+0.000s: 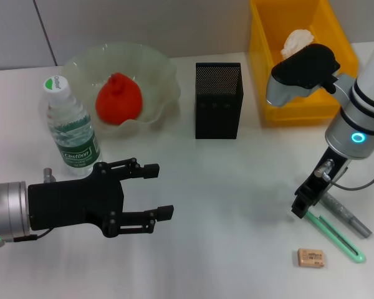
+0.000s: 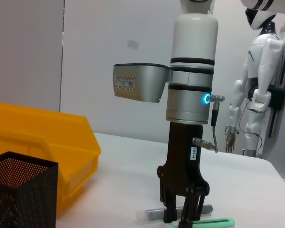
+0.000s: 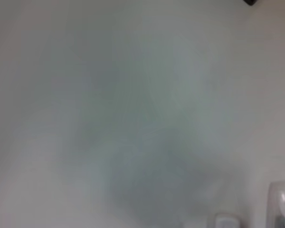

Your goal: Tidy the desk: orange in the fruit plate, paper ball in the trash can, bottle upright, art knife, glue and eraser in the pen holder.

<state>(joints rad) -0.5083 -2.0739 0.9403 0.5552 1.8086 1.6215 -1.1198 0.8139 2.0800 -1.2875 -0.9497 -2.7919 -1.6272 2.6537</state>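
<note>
The orange (image 1: 118, 99) lies in the pale-green fruit plate (image 1: 159, 71). To its left the bottle (image 1: 68, 128) stands upright. The crumpled paper ball (image 1: 297, 42) rests inside the yellow trash can (image 1: 280, 106). Between plate and can stands the black mesh pen holder (image 1: 218, 99), also in the left wrist view (image 2: 19, 194). My right gripper (image 1: 302, 207) (image 2: 180, 216) is down at the table, half open, its fingers astride the near end of the green art knife (image 1: 338, 238) (image 2: 216, 222). The grey glue stick (image 1: 347, 215) (image 2: 152, 213) lies beside the knife. The eraser (image 1: 311, 257) lies apart, near the front edge. My left gripper (image 1: 157, 192) hovers open and empty at the front left.
The white table (image 1: 237, 187) is bare between the two arms. The trash can's wall (image 2: 71, 156) stands close behind the pen holder in the left wrist view. The right wrist view is a blur of table surface.
</note>
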